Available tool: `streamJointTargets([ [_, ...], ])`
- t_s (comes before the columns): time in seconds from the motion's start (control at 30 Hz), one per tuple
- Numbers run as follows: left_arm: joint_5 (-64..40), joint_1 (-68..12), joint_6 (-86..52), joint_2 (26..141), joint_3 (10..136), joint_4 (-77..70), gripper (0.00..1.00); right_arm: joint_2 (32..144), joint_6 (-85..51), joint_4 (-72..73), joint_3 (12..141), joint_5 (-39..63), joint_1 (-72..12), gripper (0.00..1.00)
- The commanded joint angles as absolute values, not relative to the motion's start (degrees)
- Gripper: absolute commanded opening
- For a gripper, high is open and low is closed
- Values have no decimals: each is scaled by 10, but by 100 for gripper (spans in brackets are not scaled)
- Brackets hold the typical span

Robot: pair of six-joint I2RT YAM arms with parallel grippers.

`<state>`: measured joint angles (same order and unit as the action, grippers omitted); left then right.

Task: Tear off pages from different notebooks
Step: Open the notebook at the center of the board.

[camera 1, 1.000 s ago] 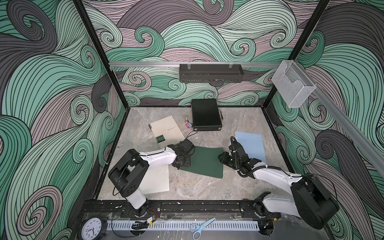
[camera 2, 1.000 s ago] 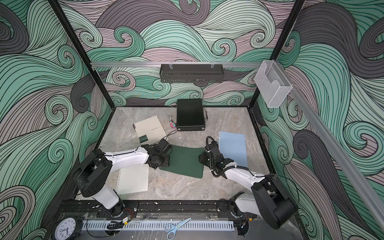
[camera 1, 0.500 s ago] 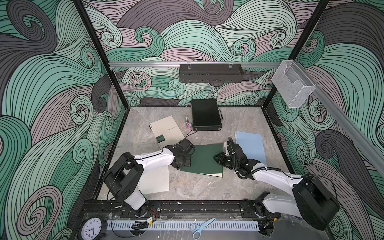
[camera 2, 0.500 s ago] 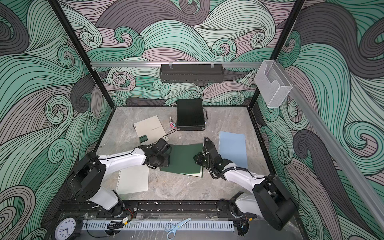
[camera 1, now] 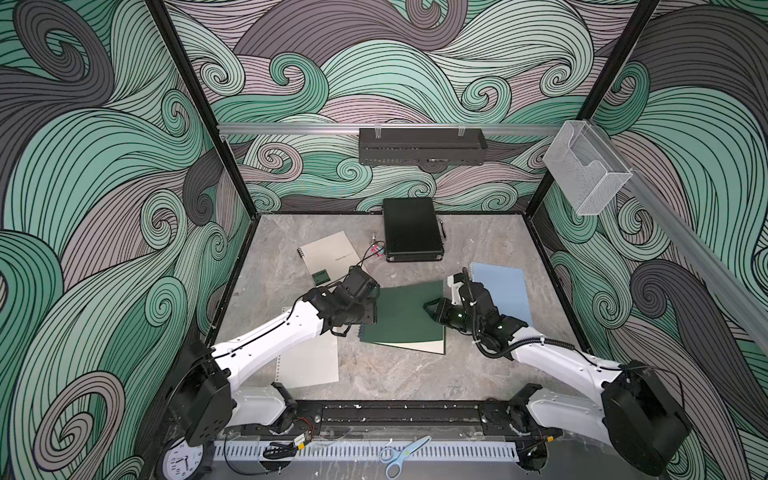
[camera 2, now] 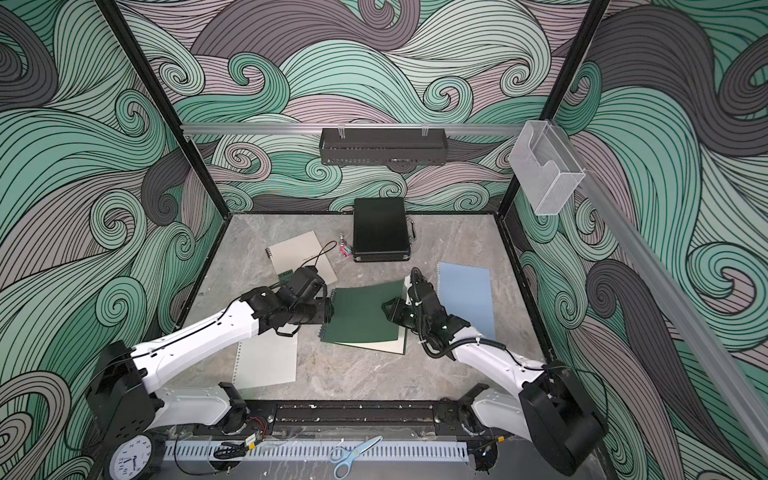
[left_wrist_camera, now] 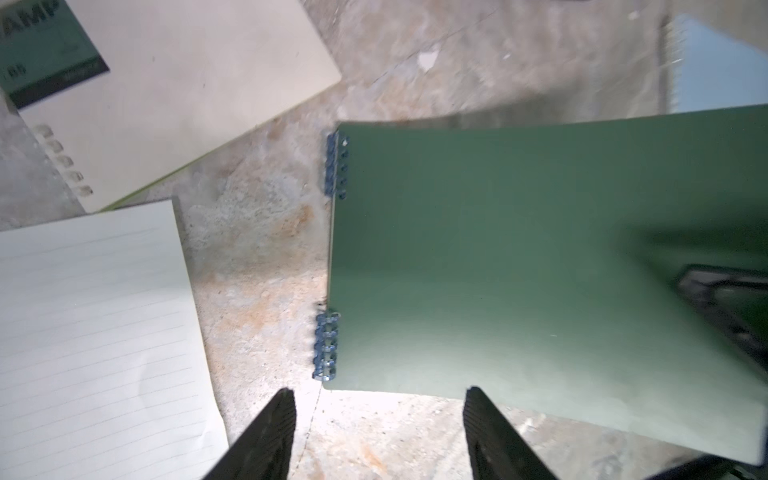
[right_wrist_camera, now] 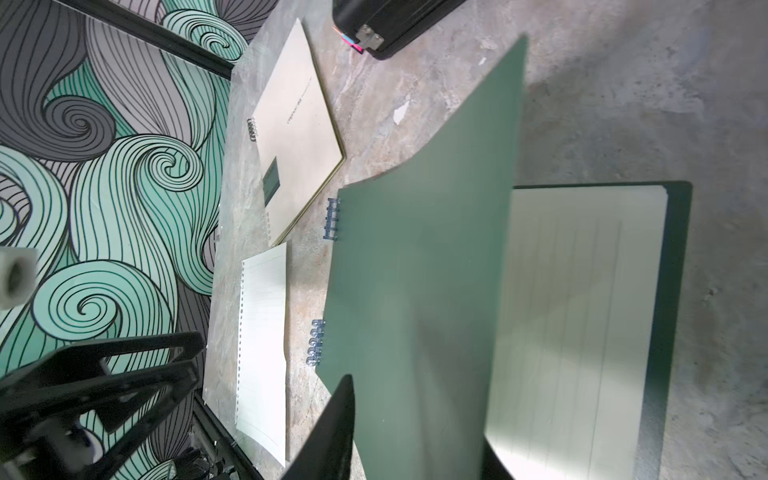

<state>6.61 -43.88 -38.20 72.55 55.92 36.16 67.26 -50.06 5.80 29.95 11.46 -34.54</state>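
Holding the cover of the green notebook point(camera 1: 399, 316) raised at mid-frame, the right gripper point(camera 1: 430, 310) has a finger under its edge — left gripper point(left_wrist_camera: 380, 395), jaws apart and empty, sits beside the spiral edge.

The right tool point(camera 1: 429, 308) has moved inward over the green notebook point(camera 1: 395, 320) — the cover point(right_wrist_camera: 415, 270), flat on the table point(camera 1: 386, 374) earlier, is now lifted along that edge — exposing a lined page point(camera 1: 415, 347) underneath.
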Motion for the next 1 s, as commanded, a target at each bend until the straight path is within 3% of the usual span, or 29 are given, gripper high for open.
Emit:
streamJointTargets([
  [0.0, 40, -457, -354, 695, 594, 386, 64, 665, -506, 65, 327, 133, -348, 35],
  [0.97, 23, -539, -313, 800, 782, 384, 66, 702, -565, 132, 424, 181, -353, 36],
])
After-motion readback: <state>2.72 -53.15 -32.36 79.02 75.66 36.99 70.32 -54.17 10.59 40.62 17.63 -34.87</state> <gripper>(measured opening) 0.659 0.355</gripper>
